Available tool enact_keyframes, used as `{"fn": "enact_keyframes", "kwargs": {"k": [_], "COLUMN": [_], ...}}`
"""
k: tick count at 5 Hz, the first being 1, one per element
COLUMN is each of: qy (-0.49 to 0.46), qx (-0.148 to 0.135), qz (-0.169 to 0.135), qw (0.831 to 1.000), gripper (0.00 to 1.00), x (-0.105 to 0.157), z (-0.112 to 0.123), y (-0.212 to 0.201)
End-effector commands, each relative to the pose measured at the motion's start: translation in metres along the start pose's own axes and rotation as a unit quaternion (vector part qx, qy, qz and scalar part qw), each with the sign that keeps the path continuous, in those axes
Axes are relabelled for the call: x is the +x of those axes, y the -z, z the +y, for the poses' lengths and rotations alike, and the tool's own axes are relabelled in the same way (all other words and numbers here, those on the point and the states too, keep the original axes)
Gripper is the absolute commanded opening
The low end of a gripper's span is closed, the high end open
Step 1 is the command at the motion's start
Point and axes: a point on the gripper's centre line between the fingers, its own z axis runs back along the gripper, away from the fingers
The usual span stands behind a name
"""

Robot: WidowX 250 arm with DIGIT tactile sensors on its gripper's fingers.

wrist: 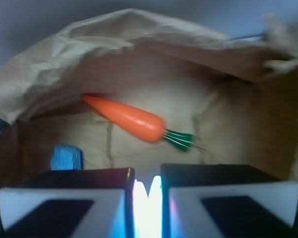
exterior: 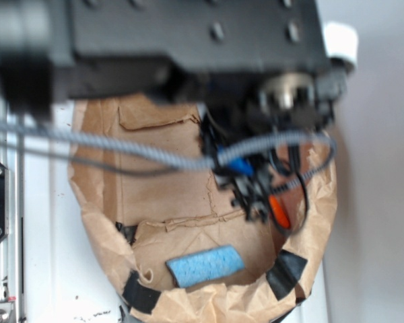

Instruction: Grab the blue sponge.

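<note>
I see carrot (wrist: 128,119) ahead of nearly closed, empty gripper (wrist: 147,193) inside bag (exterior: 94,195); sponge (exterior: 206,265) flat, light blue.

Pale grey wall (exterior: 377,168) at right, white surface (exterior: 47,269) below.

Sponge (exterior: 205,265) and carrot (wrist: 127,118) inside paper bag (exterior: 94,202), well apart, sponge near rim
</note>
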Motion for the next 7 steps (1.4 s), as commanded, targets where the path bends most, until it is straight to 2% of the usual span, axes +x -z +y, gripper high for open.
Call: {"fn": "enact_keyframes", "kwargs": {"k": [1,2,3,4,5,6,7], "qy": [-0.017,-0.003,0.016,0.027,0.029,0.019,0.020], "qx": [0.030,0.028,0.053,0.063,0.028,-0.031,-0.075], "qz": [-0.059,-0.040,-0.049,-0.046,-0.026,-0.006,0.019], "qw": [0.998,0.999,0.997,0.997,0.999,0.999,0.997], "gripper": [1.00,1.00,1.00,1.00,1.00,1.00,1.00], "x": [-0.001,-0.001,-0.008,-0.011,-0.013,-0.014,-0.015], "z": [0.021,0.003,-0.012,-0.026,-0.044,-0.060,-0.070], "y": [-0.013,0.019,0.053,0.074,0.076,0.070,0.067]}}
